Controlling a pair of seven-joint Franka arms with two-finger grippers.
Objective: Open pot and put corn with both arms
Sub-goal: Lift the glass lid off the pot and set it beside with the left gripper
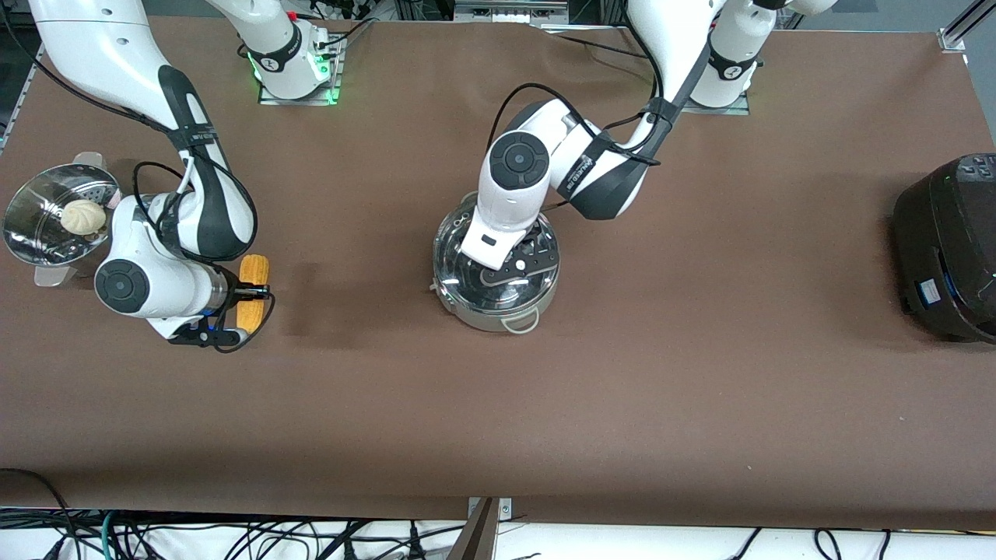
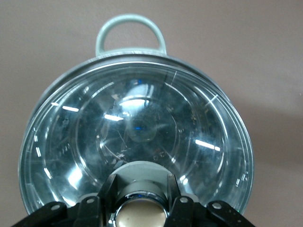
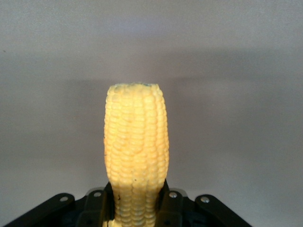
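The steel pot (image 1: pixel 492 317) stands mid-table with its glass lid (image 2: pixel 137 127) on. My left gripper (image 1: pixel 515 263) is down on the lid, and in the left wrist view the left gripper (image 2: pixel 140 185) is shut on the tan knob (image 2: pixel 141 216), one finger on each side. The yellow corn (image 1: pixel 254 270) lies level toward the right arm's end of the table. My right gripper (image 1: pixel 253 294) is shut across it; the right wrist view shows the corn (image 3: pixel 136 142) sticking out from between the right gripper (image 3: pixel 136 208) fingers. Whether the corn rests on the table I cannot tell.
A steel steamer pot (image 1: pixel 31 233) with a white bun (image 1: pixel 83 216) stands beside the right arm, at that end of the table. A large black cooker (image 1: pixel 949 249) sits at the left arm's end. One wire loop handle (image 1: pixel 520 323) of the pot faces the front camera.
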